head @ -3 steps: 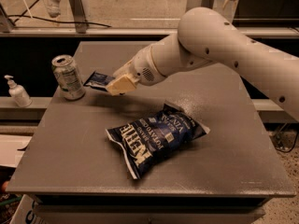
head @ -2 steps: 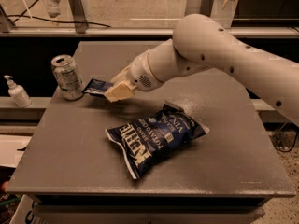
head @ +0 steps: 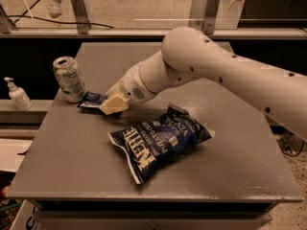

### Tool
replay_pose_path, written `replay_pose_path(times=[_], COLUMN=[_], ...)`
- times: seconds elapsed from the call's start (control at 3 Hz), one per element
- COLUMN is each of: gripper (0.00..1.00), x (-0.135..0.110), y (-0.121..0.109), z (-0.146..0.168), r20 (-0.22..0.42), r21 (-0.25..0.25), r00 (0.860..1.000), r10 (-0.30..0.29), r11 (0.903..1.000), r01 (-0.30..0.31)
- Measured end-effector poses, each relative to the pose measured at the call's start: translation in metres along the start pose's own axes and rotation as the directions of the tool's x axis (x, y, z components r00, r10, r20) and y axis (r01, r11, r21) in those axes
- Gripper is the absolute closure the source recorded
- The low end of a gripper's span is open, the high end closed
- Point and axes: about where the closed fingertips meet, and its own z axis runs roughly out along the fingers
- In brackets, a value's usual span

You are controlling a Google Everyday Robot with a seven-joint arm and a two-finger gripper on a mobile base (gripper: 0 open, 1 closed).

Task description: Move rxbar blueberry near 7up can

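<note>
Gripper (head: 114, 104) meets rxbar blueberry (head: 91, 99) at its end away from 7up can (head: 69, 79); hold indeterminate; bar just beside can.

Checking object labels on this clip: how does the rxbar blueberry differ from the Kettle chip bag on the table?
The rxbar blueberry is small and flat; the chip bag is far larger, puffy and crinkled. The rxbar blueberry lies on the left of the table, right next to the 7up can, with the pincer at its right end; the chip bag lies mid-table with nothing on it. Both are dark blue wrappers with pale print.
</note>
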Motion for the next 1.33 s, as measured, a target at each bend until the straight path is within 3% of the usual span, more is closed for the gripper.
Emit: replay_pose_path(times=[0.33,0.67,1.33], gripper=[1.00,0.83,0.36], x=[0.000,0.001,-0.001], y=[0.004,0.006,0.006], z=[0.019,0.030,0.028], r20=[-0.010,-0.019,-0.019], r21=[-0.016,-0.023,-0.023], r00=[1.000,1.000,1.000], r10=[-0.003,0.005,0.005], r11=[0.9999,0.9997,0.9997], r01=[0.003,-0.005,-0.005])
